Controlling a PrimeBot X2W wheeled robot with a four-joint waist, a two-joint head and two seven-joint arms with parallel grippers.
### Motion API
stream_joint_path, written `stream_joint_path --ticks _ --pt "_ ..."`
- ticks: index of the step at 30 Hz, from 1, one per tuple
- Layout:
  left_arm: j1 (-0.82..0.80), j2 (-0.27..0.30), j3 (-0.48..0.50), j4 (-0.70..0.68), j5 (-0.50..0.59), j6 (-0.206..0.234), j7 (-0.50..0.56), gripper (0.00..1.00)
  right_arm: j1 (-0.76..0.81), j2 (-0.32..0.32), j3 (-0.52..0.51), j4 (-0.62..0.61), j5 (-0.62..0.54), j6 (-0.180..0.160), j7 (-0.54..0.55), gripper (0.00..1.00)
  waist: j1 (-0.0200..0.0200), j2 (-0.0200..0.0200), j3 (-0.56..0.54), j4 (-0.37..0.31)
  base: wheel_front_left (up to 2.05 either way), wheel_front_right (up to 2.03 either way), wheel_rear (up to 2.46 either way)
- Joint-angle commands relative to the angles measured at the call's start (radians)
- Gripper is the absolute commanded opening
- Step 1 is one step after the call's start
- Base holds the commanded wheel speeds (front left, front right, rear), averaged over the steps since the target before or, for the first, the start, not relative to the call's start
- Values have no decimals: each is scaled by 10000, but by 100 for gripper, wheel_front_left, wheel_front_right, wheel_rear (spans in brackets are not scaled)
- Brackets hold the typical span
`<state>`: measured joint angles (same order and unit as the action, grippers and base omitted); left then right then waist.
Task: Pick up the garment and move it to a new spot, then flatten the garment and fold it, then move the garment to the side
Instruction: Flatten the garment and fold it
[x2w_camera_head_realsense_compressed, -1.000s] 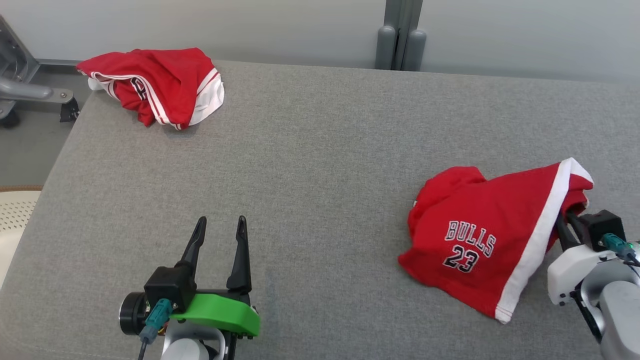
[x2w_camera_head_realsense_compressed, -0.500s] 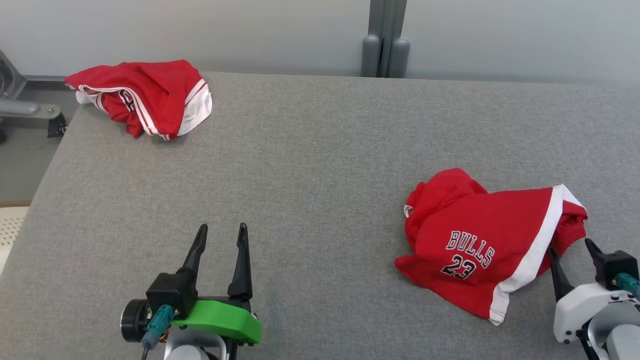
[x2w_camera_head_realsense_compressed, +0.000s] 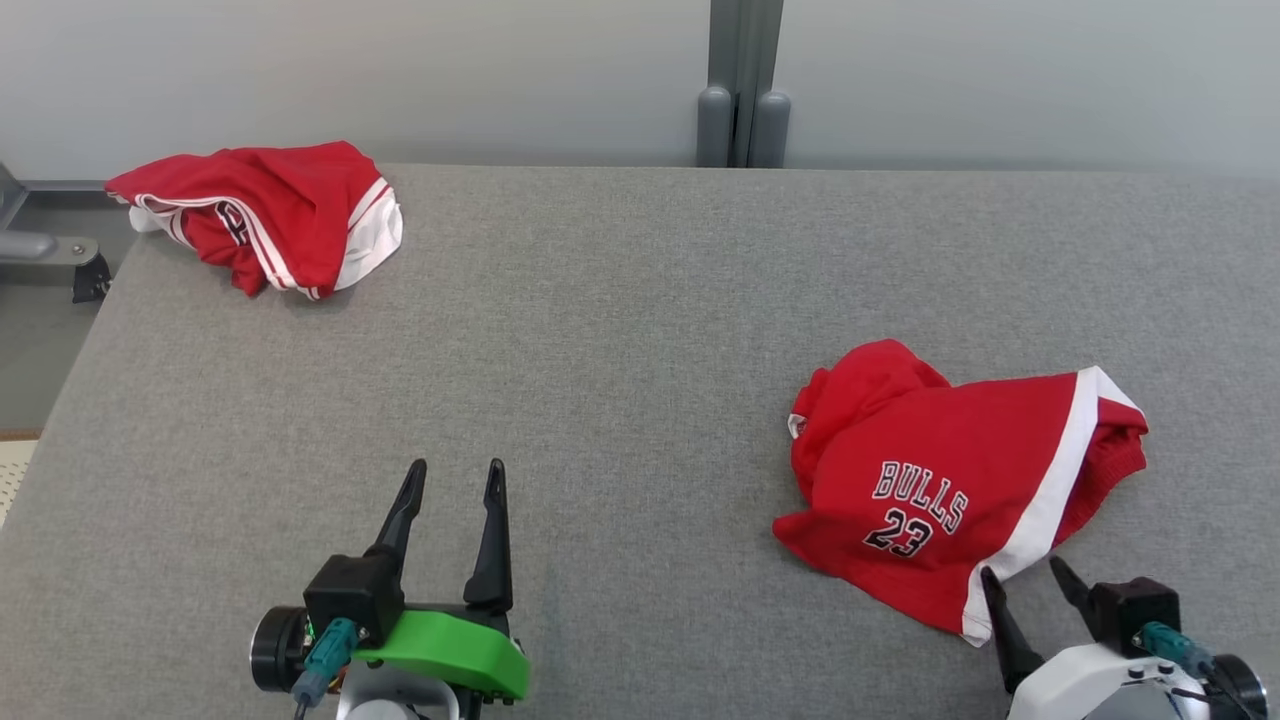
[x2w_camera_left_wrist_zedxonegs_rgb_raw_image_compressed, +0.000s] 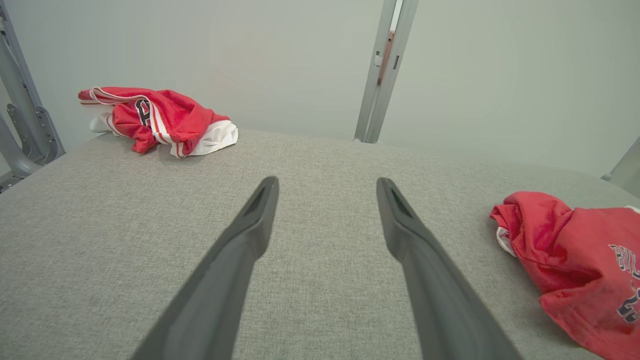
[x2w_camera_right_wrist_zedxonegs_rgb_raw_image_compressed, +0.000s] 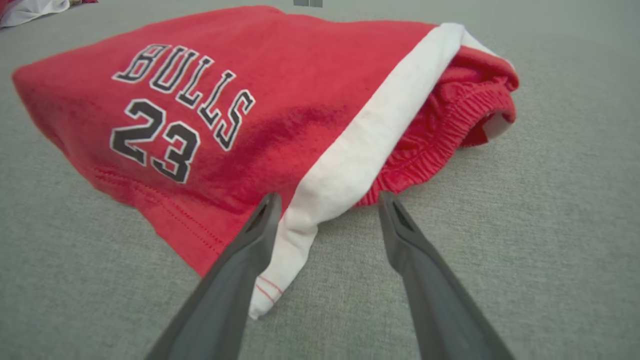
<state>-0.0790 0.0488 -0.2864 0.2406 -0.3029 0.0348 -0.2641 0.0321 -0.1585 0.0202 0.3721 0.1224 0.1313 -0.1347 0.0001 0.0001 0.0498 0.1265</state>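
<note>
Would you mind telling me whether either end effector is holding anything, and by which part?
Nothing is held. The right end effector is open by the white stripe of the Bulls shorts; the left end effector is open too.

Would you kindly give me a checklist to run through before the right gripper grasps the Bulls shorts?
1. Jaws of right gripper open: ok.
2. It lines up with the white stripe of the shorts: ok.
3. Hem between the jaws: cannot tell; its corner lies by one finger.
4. The left gripper open, apart from the shorts: ok.
5. Shorts flat: not ok, bunched.
6. The other garment apart, at the far left corner: ok.
</note>
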Motion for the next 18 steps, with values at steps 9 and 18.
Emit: stream_joint_path --ticks 9,18 --pt "-227 32 103 63 116 -64 -5 100 -890 -135 1520 1981 740 -2 163 31 -1 -1 200 443 0 0 0" --pt "-114 32 160 37 35 7 -5 100 -1130 -600 2547 560 1309 -3 -518 0 -1 -1 85 521 0 0 0"
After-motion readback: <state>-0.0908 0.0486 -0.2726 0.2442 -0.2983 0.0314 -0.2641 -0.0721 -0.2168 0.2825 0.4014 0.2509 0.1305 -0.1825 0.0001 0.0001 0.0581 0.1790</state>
